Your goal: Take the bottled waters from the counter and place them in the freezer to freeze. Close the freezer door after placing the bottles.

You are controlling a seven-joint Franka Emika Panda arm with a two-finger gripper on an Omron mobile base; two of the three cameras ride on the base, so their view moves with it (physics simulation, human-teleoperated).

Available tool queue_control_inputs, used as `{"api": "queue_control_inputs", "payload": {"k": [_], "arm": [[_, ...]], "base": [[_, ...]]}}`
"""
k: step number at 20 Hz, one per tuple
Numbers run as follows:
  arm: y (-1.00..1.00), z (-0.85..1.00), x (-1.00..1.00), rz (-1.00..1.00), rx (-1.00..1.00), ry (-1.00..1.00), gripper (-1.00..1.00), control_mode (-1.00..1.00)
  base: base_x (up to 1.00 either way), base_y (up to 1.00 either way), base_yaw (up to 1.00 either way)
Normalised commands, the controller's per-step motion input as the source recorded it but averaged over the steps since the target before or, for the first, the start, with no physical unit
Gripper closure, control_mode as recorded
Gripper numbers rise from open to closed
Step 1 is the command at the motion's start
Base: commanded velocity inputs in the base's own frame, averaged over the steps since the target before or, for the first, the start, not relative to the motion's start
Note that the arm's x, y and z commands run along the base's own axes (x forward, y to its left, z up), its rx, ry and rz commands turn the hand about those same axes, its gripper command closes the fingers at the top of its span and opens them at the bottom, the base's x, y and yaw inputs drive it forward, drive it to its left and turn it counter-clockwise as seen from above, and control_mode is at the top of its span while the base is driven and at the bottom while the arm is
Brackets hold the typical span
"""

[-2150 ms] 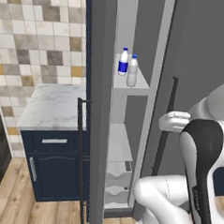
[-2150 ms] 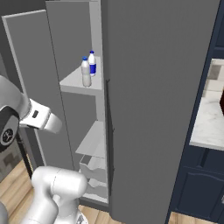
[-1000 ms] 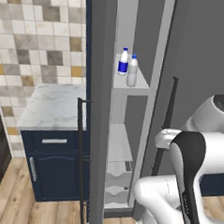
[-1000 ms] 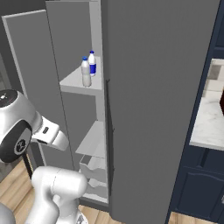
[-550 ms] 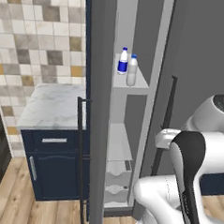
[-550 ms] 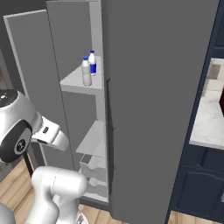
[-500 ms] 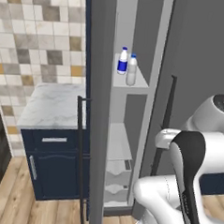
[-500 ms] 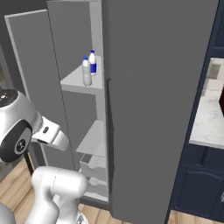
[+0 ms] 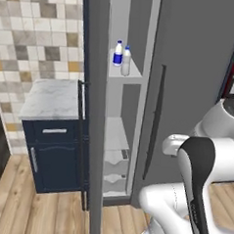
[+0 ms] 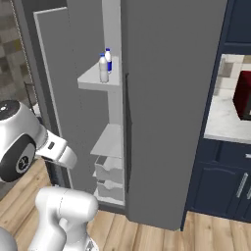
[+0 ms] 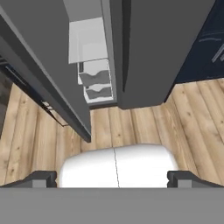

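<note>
Both bottled waters stand side by side on the upper shelf inside the freezer (image 9: 118, 138): the dark-blue-labelled one (image 9: 118, 54) (image 10: 108, 60) and the plain whitish one (image 9: 126, 61) (image 10: 103, 68). The freezer door (image 9: 92, 112) (image 10: 59, 93) (image 11: 43, 74) stands wide open, its black bar handle (image 9: 81, 136) on the outer side. The marble counter (image 9: 49, 99) tops the navy cabinet left of the door and is bare. My gripper (image 11: 113, 179) is open and holds nothing, low over the wooden floor in front of the freezer, with its fingertips (image 11: 41, 178) far apart.
White drawers (image 9: 115, 160) (image 11: 96, 83) fill the freezer's bottom under a light grey shelf (image 11: 87, 41). A shut dark grey door with a black handle (image 9: 154, 126) is to the right. Further right is another marble counter (image 10: 220, 122) holding a dark red object (image 10: 243, 93).
The arm folded down and back from the freezer about two seconds ago. Since then the whole picture has shifted slightly, so the camera has moved. The bottles and the door stay put.
</note>
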Motion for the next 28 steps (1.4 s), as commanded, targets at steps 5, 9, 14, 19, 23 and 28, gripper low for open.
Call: {"api": "queue_control_inputs", "payload": {"k": [5, 9, 14, 19, 23, 28], "arm": [[0.00, 0.00, 0.00, 0.00, 0.00, 0.00, -1.00, 1.00], [0.00, 0.00, 0.00, 0.00, 0.00, 0.00, -1.00, 1.00], [0.00, 0.00, 0.00, 0.00, 0.00, 0.00, -1.00, 1.00], [0.00, 0.00, 0.00, 0.00, 0.00, 0.00, -1.00, 1.00], [0.00, 0.00, 0.00, 0.00, 0.00, 0.00, -1.00, 1.00], [0.00, 0.00, 0.00, 0.00, 0.00, 0.00, -1.00, 1.00]], "base": [[-0.38, 0.26, -0.05], [-0.02, 0.53, 0.00], [0.00, 0.55, 0.00], [0.08, 0.50, -0.06], [0.15, 0.39, -0.08], [0.17, 0.21, -0.07]]}}
